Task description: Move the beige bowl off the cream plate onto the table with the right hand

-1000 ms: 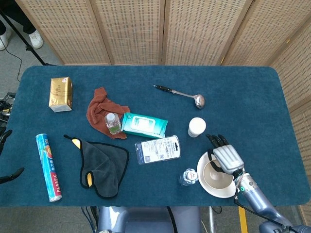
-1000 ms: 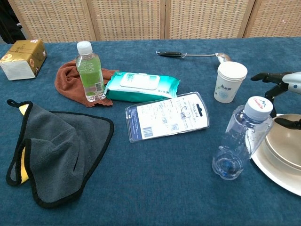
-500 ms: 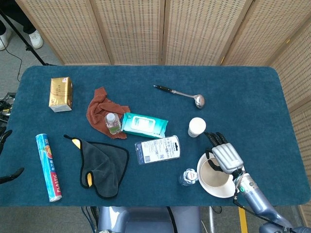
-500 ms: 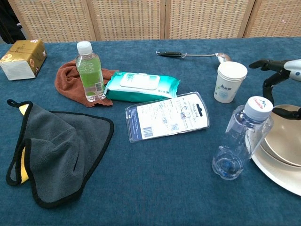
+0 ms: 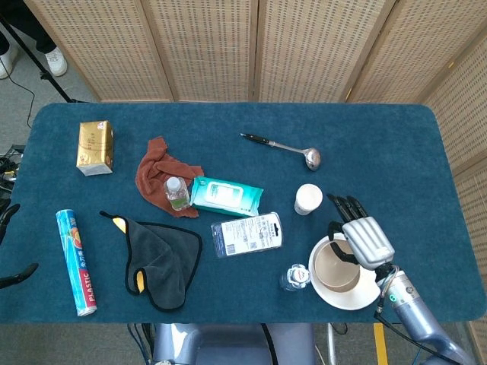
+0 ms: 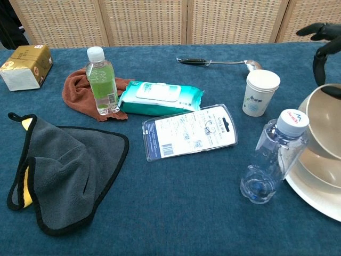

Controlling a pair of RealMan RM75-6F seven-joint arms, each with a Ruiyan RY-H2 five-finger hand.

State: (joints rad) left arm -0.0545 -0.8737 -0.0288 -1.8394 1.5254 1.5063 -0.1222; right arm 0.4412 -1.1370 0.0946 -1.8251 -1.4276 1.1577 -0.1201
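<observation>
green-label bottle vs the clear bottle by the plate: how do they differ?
The green-label bottle holds clear liquid; the clear bottle looks nearly empty. The green-label bottle has a plain white cap, the clear bottle a white cap with blue and red print. The green-label bottle stands by the rust cloth; the clear bottle stands beside the cream plate. Both are upright, capped, see-through plastic.
</observation>
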